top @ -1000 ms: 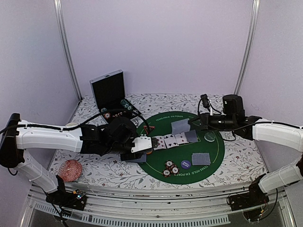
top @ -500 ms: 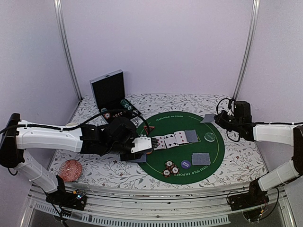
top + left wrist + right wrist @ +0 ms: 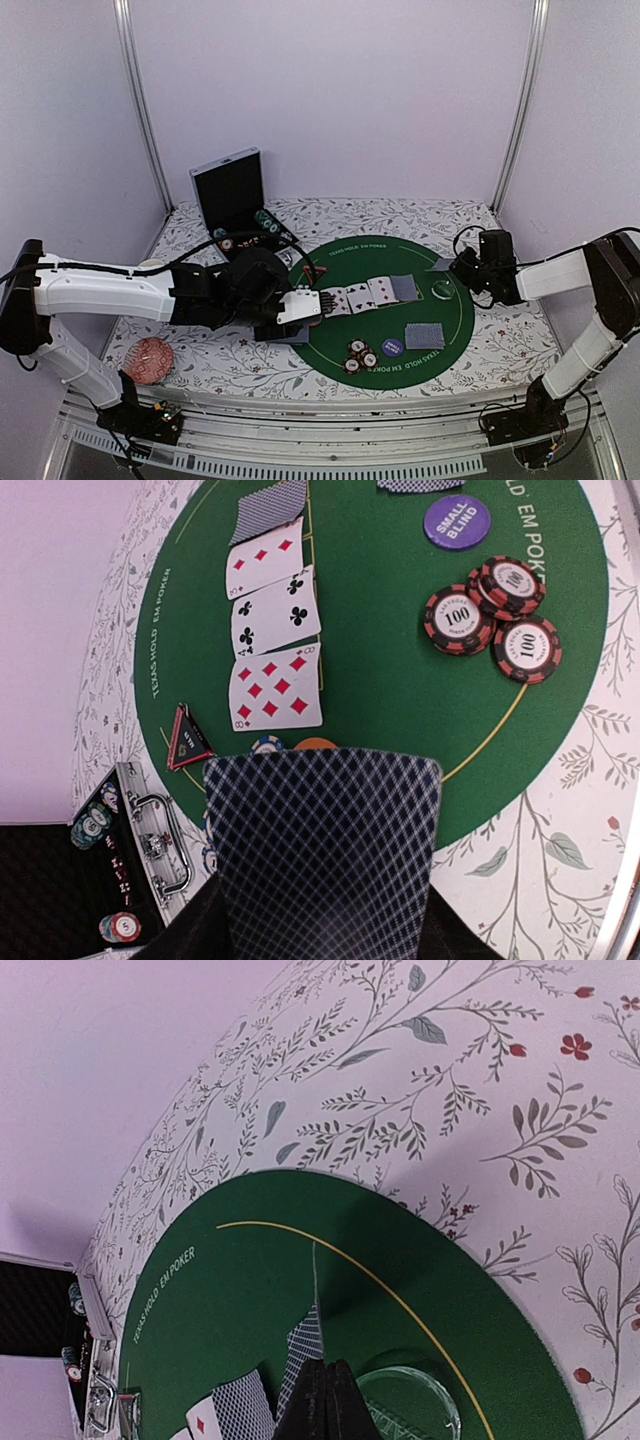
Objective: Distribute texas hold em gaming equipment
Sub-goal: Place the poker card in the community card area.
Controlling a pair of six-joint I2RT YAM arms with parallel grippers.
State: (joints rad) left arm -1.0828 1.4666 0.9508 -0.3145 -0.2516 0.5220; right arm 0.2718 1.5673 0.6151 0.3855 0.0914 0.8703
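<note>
My left gripper (image 3: 300,306) holds a deck of blue-grey-backed cards (image 3: 322,850) over the left part of the round green mat (image 3: 340,340). A row of three face-up cards (image 3: 275,620) and one face-down card (image 3: 270,508) lies across the mat. Three striped chips (image 3: 495,615), a purple small-blind button (image 3: 456,522), an orange button (image 3: 315,744) and the black triangular marker (image 3: 187,738) lie on the mat. My right gripper (image 3: 455,268) is shut on one card (image 3: 318,1320), seen edge-on, at the mat's right side beside the pale-green button (image 3: 443,289).
Face-down cards (image 3: 424,336) lie at the mat's front right. An open black case (image 3: 232,200) holding chips stands at the back left. A red patterned round object (image 3: 148,360) lies at the front left. The floral tablecloth (image 3: 520,330) surrounds the mat.
My right gripper has drawn back from the card row to the mat's right side with the card, then come down a little. The left arm has not moved.
</note>
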